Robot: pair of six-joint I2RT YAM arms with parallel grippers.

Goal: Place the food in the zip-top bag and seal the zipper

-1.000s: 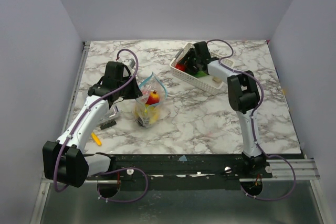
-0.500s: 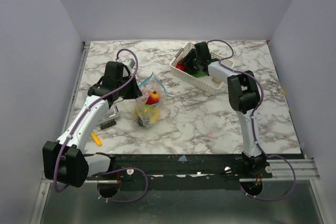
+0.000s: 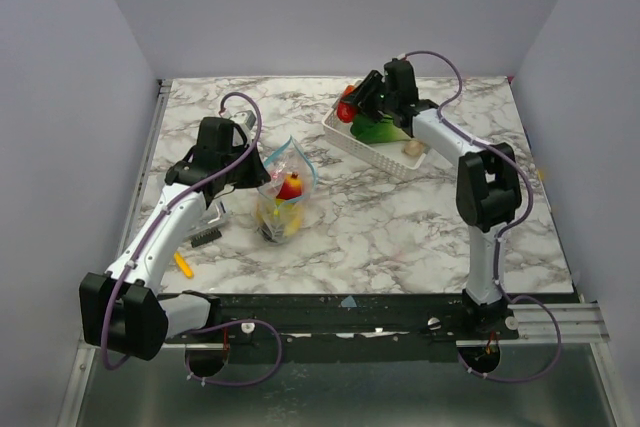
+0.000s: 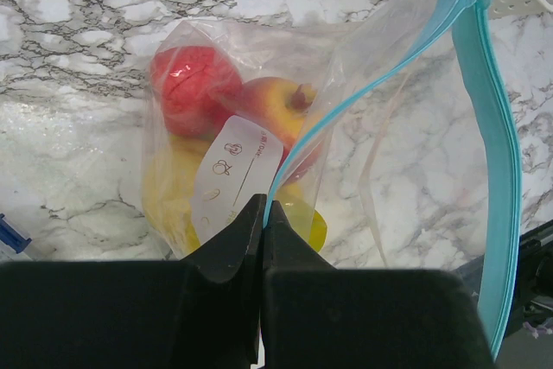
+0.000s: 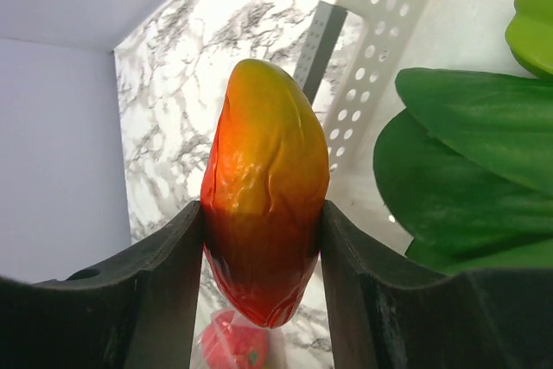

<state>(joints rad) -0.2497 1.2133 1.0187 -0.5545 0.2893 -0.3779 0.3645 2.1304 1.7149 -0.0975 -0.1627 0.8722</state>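
The clear zip-top bag (image 3: 280, 197) stands on the table left of centre with red and yellow toy fruit (image 4: 259, 110) inside. Its light blue zipper (image 4: 484, 127) hangs open. My left gripper (image 4: 262, 209) is shut on the near end of the zipper strip and holds the bag up. My right gripper (image 5: 263, 239) is shut on a red-and-orange toy mango (image 5: 263, 213) and holds it above the left end of the white basket (image 3: 375, 142). The mango also shows in the top view (image 3: 346, 111).
The white perforated basket (image 5: 406, 49) holds green toy leaves (image 5: 467, 153) and a pale piece (image 3: 410, 147). A small yellow item (image 3: 182, 264) and a dark object (image 3: 205, 235) lie beside the left arm.
My right gripper has lifted out of the basket with the mango in it and the arm has risen. The left arm and the bag have stayed put.
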